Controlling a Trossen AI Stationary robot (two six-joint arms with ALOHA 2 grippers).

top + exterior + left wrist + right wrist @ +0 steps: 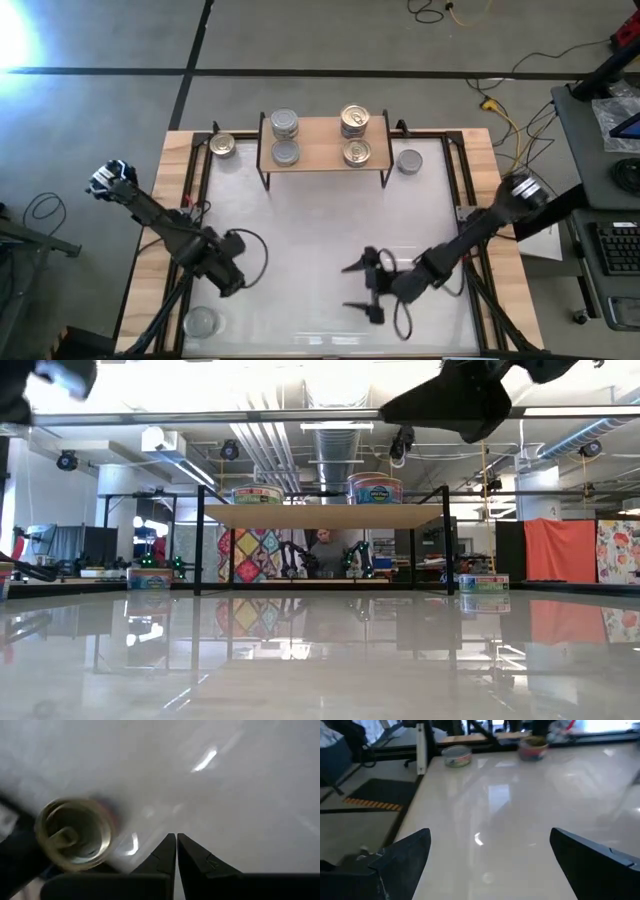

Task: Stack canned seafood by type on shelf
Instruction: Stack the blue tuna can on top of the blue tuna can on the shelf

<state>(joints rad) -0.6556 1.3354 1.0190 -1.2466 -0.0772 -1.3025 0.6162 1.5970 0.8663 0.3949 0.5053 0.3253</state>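
The shelf point(325, 145), a light-wood board on black wire legs, stands at the table's far middle. On it are silver-topped tins point(285, 124) at the left and gold-topped tins point(354, 120) at the right. A gold tin point(222, 146) rests on the table left of the shelf, and a silver one point(409, 161) right of it. Another tin point(201, 321) with a ring-pull top point(75, 832) sits near the left edge. My left gripper point(228, 278) points down, shut, above the table beside that tin point(176, 841). My right gripper point(347, 286) stands wide open over the near middle point(490, 865), holding nothing.
A black frame and wooden border point(175, 200) run around the white table top. Bare table point(320, 230) lies between the shelf and both grippers. In the low view the shelf point(325, 515) stands at the back, with the room and a person beyond it.
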